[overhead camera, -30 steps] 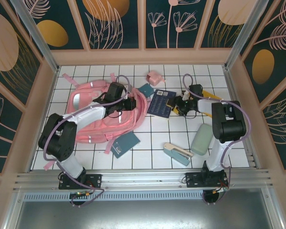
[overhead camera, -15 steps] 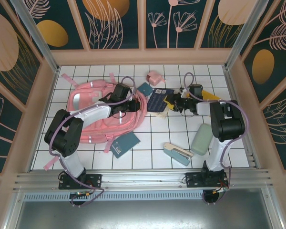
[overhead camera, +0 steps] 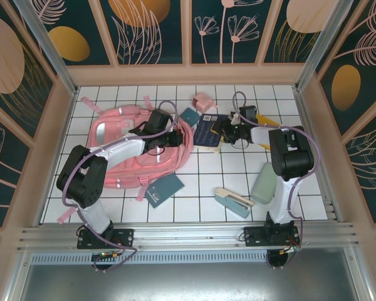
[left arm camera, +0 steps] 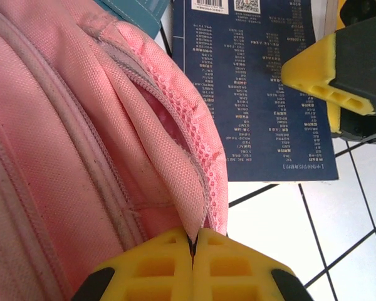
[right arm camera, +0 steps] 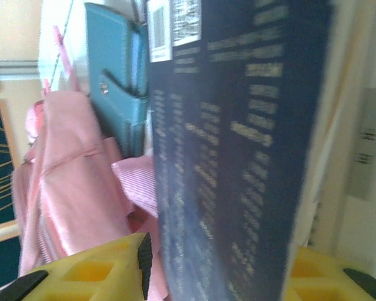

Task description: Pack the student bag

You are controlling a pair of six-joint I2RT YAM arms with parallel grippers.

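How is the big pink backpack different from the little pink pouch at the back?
The backpack is far bigger than the pouch. The backpack has straps and white stripes; the pouch looks plain. The left gripper pinches the backpack's edge; the pouch lies untouched. Both are pink.

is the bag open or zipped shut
Open: the left gripper pinches one zip edge of the bag, and the left wrist view shows a gap between the two edges.
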